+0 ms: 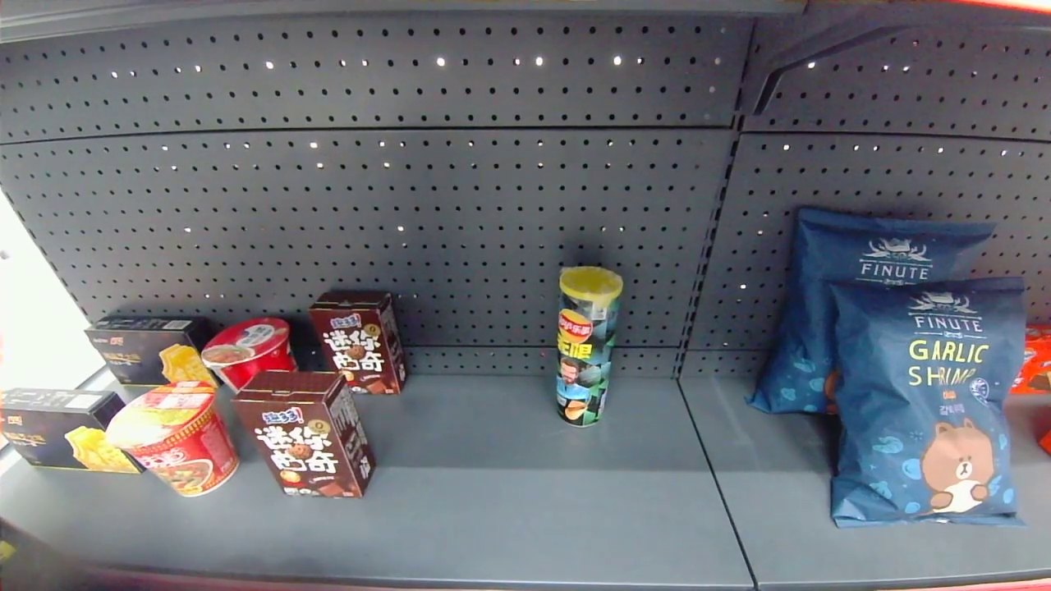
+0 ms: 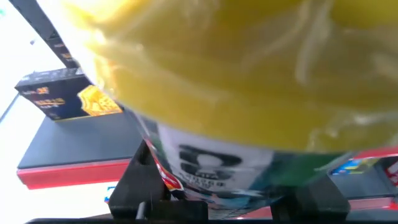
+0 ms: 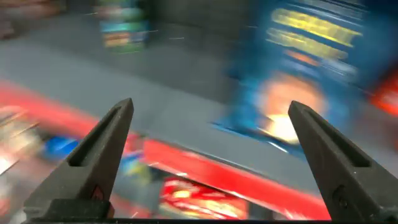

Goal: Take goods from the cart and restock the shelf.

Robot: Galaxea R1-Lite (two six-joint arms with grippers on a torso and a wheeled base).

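Yellow-lidded chip can (image 2: 205, 168) sits clamped in the left gripper (image 2: 230, 196), out before the shelf's (image 1: 509, 492) front edge, likely so it can join its twin can (image 1: 588, 346) near the back wall (image 1: 460, 246); the right gripper (image 3: 210, 106) hangs spread and empty, facing the blue bags (image 1: 928, 402).

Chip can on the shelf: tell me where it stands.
In the head view the chip can stands upright near the middle of the shelf, by the back wall, right of the brown boxes and left of the blue bags.
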